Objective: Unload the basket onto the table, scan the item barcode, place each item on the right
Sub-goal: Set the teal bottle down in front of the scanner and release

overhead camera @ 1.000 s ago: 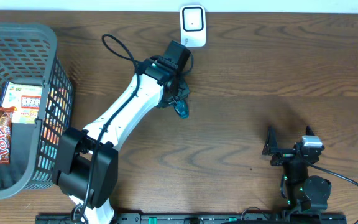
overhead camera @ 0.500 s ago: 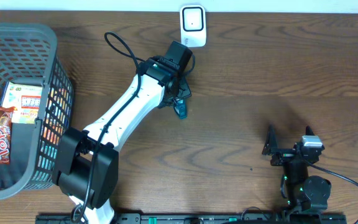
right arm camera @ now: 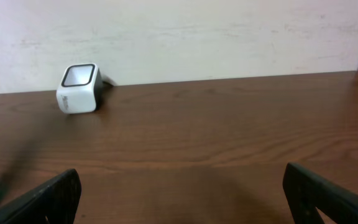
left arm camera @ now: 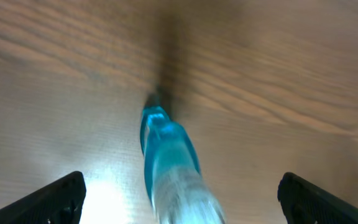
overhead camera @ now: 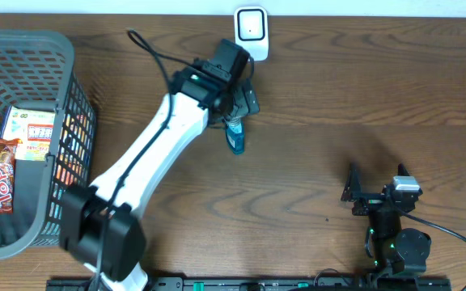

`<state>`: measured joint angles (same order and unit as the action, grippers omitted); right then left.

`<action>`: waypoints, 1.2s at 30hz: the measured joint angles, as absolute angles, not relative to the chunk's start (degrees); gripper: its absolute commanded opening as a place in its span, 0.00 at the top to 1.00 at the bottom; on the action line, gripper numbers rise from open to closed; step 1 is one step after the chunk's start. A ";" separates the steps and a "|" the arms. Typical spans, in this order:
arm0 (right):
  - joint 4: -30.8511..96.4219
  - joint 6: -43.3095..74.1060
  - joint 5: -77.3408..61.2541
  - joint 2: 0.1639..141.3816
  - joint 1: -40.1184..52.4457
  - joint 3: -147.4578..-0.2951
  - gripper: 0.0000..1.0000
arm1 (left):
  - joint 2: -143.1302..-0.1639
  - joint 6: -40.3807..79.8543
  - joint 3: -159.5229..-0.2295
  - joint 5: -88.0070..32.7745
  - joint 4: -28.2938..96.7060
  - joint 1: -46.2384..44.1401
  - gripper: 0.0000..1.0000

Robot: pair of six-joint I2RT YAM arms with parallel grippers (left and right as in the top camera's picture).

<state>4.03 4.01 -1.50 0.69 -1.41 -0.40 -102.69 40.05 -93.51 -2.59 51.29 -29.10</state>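
Observation:
A small blue, see-through item (overhead camera: 235, 140) stands upright on the wooden table just below my left gripper (overhead camera: 241, 109). In the left wrist view the same blue item (left arm camera: 169, 165) stretches away between my wide-apart fingers (left arm camera: 58, 198), touching neither. The white scanner (overhead camera: 251, 32) stands at the table's back edge, just beyond the left gripper, and shows as the small white scanner (right arm camera: 79, 89) far left in the right wrist view. My right gripper (overhead camera: 354, 184) rests open near the front right, holding nothing.
A grey plastic basket (overhead camera: 51, 77) at the left holds a Top bar (overhead camera: 2, 175) and a printed packet (overhead camera: 32, 133). A pale wall (right arm camera: 179, 37) runs behind the table's back edge.
My left gripper has opened and let go of the blue item, which now stands upright on the table. The left arm has lifted and moved toward the back. The right arm has not moved.

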 measured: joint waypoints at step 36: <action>4.03 4.01 -1.50 0.69 -1.41 -0.40 0.01 | -75.40 35.97 -100.38 19.70 70.91 16.86 0.00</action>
